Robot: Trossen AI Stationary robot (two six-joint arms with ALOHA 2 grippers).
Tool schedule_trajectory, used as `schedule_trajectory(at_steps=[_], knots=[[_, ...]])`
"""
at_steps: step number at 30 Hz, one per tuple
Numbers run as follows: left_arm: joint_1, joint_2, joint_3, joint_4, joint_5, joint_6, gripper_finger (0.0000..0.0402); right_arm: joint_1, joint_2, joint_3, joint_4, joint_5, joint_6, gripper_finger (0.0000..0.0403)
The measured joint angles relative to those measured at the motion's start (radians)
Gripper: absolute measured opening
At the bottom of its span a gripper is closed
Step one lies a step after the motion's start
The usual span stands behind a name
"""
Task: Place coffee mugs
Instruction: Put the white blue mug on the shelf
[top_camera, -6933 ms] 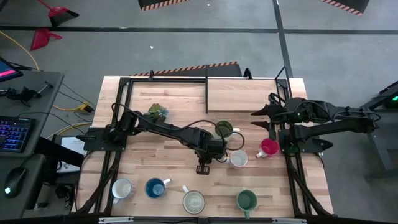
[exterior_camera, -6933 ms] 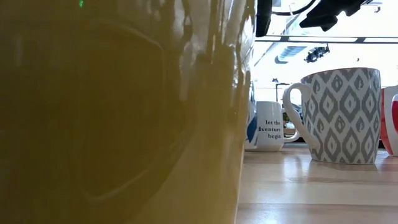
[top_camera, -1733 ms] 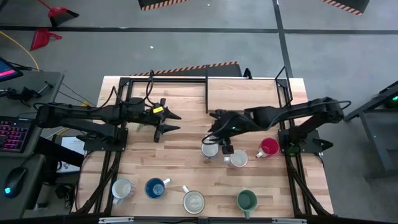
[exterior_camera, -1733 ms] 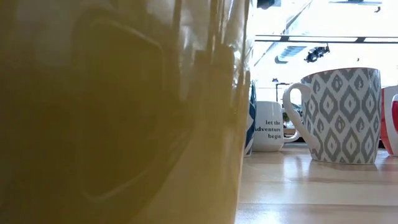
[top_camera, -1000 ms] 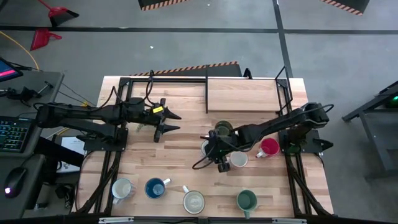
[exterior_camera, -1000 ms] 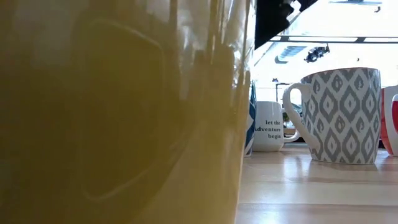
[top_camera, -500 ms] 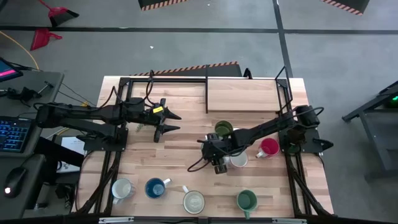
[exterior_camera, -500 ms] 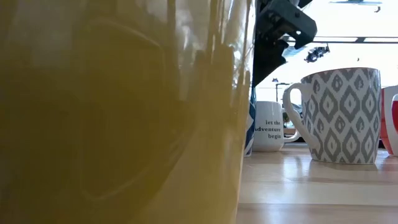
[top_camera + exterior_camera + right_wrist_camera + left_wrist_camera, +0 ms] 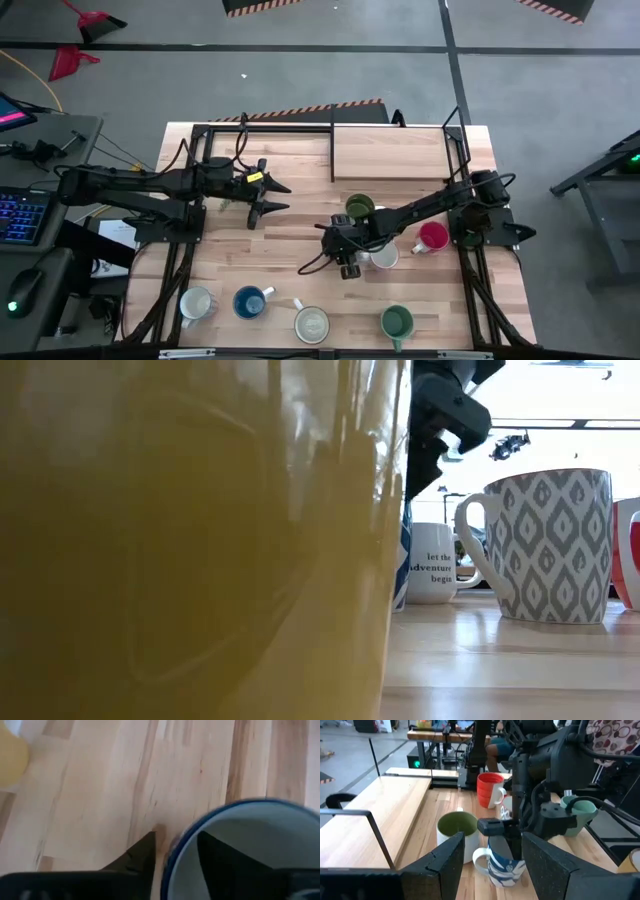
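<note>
In the high view, your right gripper [image 9: 345,250] sits in the middle of the light wooden table [image 9: 290,300], over a mug you can hardly see from up here. An olive green round mug [image 9: 359,208] is just above it, a small white mug [image 9: 384,256] just beside it on the right, and a red mug [image 9: 432,237] farther right. Your left gripper [image 9: 268,195] waits at the upper left with its fingers partly open.

In the low view, a big yellow shape fills the left; a grey patterned mug [image 9: 548,544] stands on the right.

In the left wrist view, one finger goes down inside a white mug with blue marks [image 9: 502,863].

In the right wrist view, the blue rim [image 9: 235,845] sits between the fingers, one inside and one outside. You cannot tell if they pinch yet. Squeeze the wall gently and lift straight up, away from the close neighbours.
</note>
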Motion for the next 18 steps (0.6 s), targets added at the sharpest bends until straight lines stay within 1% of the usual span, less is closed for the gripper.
schedule_trajectory(at_steps=[2,5,6,8,14,18], knots=[[0.0,0.0,0.0,-0.007,0.0,0.0,0.0186,0.0,0.01,0.0,0.003,0.001,0.013,0.0088],[0.0,0.0,0.0,-0.013,0.0,0.0,0.0186,0.0,0.01,0.0,0.0,0.012,0.024,0.0028],[0.0,0.0,0.0,-0.015,0.0,0.0,0.0186,0.0,0.01,0.001,0.009,0.019,0.019,0.0016],[-0.001,0.0,0.0,-0.018,0.0,0.0,0.0186,0.001,0.013,0.001,0.026,0.047,0.022,0.0011],[-0.001,0.0,0.0,-0.021,0.0,0.025,0.0186,0.0,-0.028,0.001,0.031,0.07,0.029,0.0004],[-0.001,0.0,0.0,-0.025,0.0,0.026,0.0186,0.007,-0.066,0.04,0.023,0.103,0.021,0.0003]])
